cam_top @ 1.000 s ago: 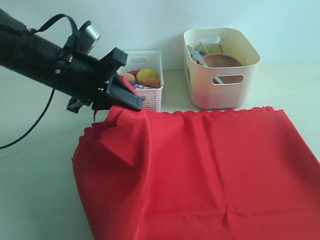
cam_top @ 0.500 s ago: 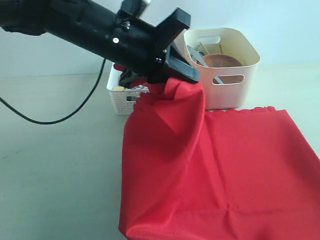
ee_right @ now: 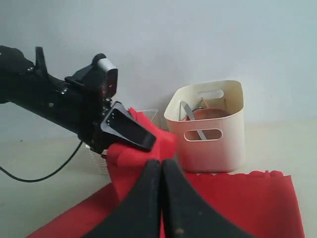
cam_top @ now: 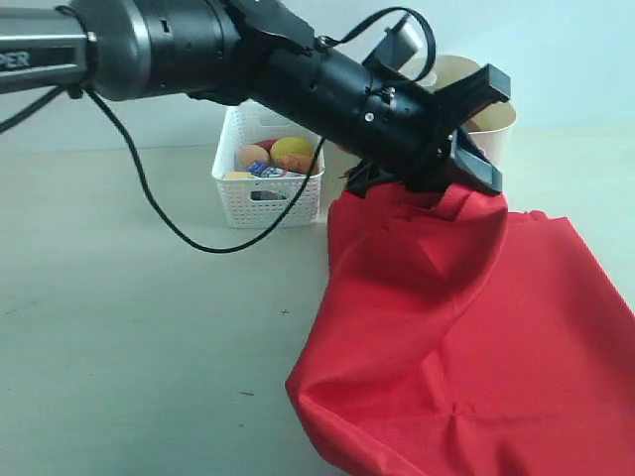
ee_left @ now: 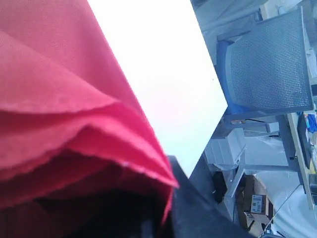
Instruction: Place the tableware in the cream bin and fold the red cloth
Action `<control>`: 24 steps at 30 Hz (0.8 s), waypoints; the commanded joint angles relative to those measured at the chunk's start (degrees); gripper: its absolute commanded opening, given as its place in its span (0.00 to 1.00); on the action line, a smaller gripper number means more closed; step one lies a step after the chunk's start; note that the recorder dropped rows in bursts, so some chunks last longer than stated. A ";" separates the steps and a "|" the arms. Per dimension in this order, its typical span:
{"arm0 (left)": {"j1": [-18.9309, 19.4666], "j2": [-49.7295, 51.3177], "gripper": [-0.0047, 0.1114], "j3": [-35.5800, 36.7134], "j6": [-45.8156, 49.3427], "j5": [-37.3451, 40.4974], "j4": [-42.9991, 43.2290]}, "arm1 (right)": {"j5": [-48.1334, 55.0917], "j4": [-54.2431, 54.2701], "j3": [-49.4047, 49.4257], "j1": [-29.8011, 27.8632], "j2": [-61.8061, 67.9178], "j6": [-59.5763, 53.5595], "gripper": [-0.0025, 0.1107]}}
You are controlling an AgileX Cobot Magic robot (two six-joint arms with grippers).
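Note:
My left gripper (cam_top: pixel 451 183) is shut on a bunched edge of the red cloth (cam_top: pixel 446 327) and holds it lifted in front of the cream bin (cam_top: pixel 491 117), which the arm mostly hides in the exterior view. The cloth drapes down from the gripper onto the table. The left part of the left wrist view is filled with red cloth (ee_left: pixel 59 99) folds at the jaws. In the right wrist view the cream bin (ee_right: pixel 210 148) holds the brown plate (ee_right: pixel 212 114) and a metal utensil (ee_right: pixel 192 121). My right gripper (ee_right: pixel 162 166) is shut, with nothing between its fingers, facing the lifted cloth.
A white perforated basket (cam_top: pixel 268 193) with food items stands left of the cream bin, behind the left arm. A black cable (cam_top: pixel 159 198) loops down from that arm over the table. Bare table lies to the left of the cloth.
The left gripper has carried the held cloth edge from the left side across to the right, folding the cloth over itself; the arm now mostly hides the bin in the exterior view.

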 commanded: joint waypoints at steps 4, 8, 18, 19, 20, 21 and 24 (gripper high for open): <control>-3.53 7.43 0.04 -7.46 0.00 -2.12 -0.95 | 0.07 0.70 0.26 -0.18 -0.28 -0.50 0.02; -4.64 11.58 0.04 -11.52 0.19 -2.29 -0.83 | 0.18 0.68 0.26 -0.18 -0.28 -0.50 0.02; -8.00 18.53 0.04 -20.07 0.78 -3.55 0.08 | 0.41 0.68 0.26 -0.18 -0.28 -0.50 0.02; -8.26 18.80 0.04 -20.81 0.78 -4.12 0.54 | 0.41 0.68 0.26 -0.18 -0.28 -0.50 0.02; -8.59 19.30 0.04 -21.30 0.78 -5.00 1.19 | 0.41 0.68 0.26 -0.18 -0.28 -0.50 0.02; -8.88 19.73 0.04 -22.13 0.78 -5.61 2.19 | 0.41 0.68 0.26 -0.18 -0.28 -0.50 0.02; -9.63 21.85 0.09 -23.40 0.78 -6.43 3.16 | 0.41 0.68 0.26 -0.18 -0.28 -0.72 0.02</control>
